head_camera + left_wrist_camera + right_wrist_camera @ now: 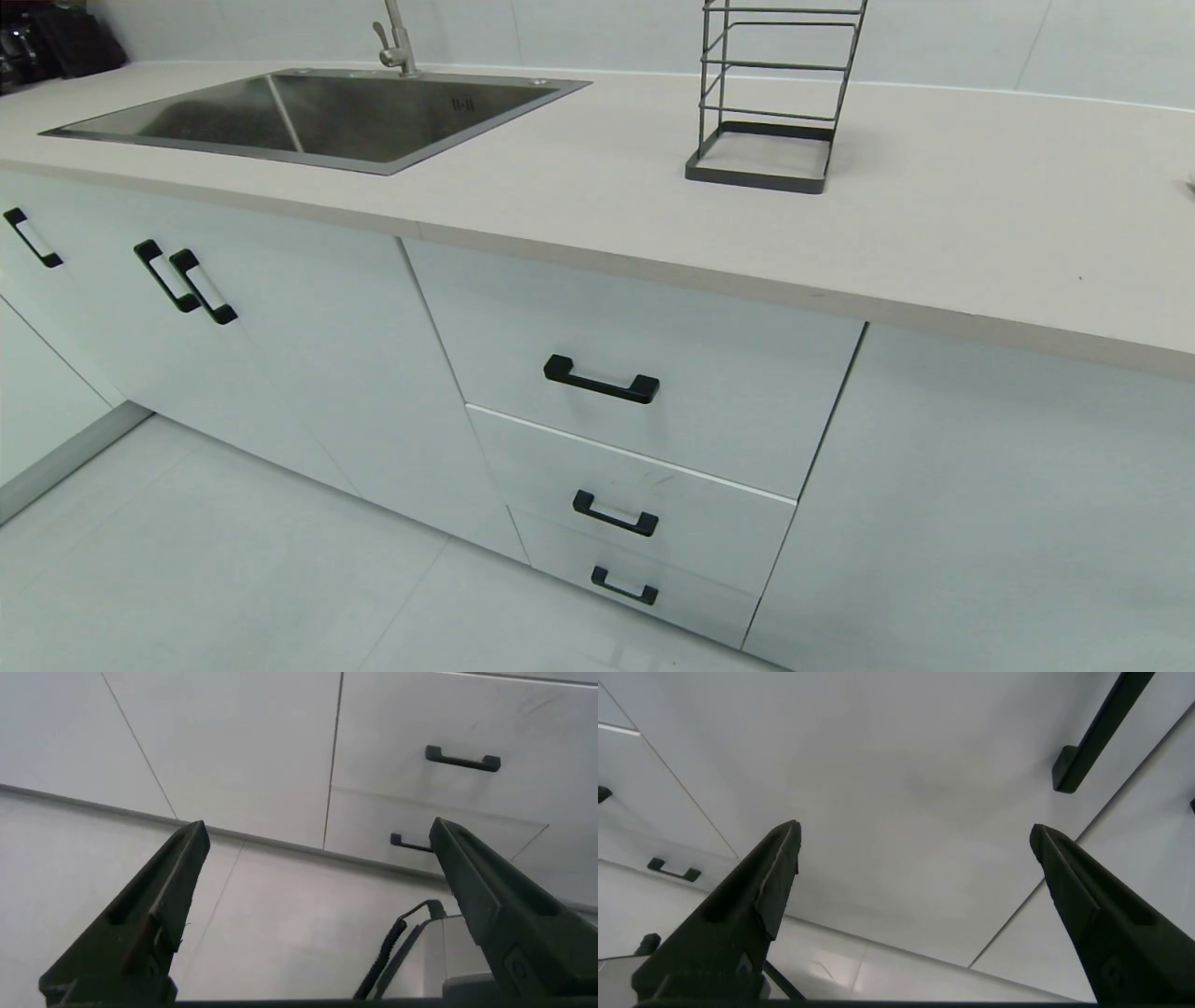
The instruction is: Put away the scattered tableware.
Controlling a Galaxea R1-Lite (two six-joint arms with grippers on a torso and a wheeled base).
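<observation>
A black wire rack (770, 103) stands empty on the pale countertop (579, 196), to the right of the steel sink (317, 117). Below the counter is a stack of three shut drawers, each with a black handle (602, 381). My left gripper (318, 840) is open and holds nothing; it hangs low over the floor, facing the lower drawer handles (462, 760). My right gripper (915, 845) is open too, with nothing between its fingers, close to a white cabinet front with a black handle (1097, 733).
A tap (397, 42) rises behind the sink. Cabinet doors with black handles (185, 280) run to the left of the drawers. A small thing (1190, 184) shows at the counter's far right edge. Pale tiled floor (233, 579) lies in front.
</observation>
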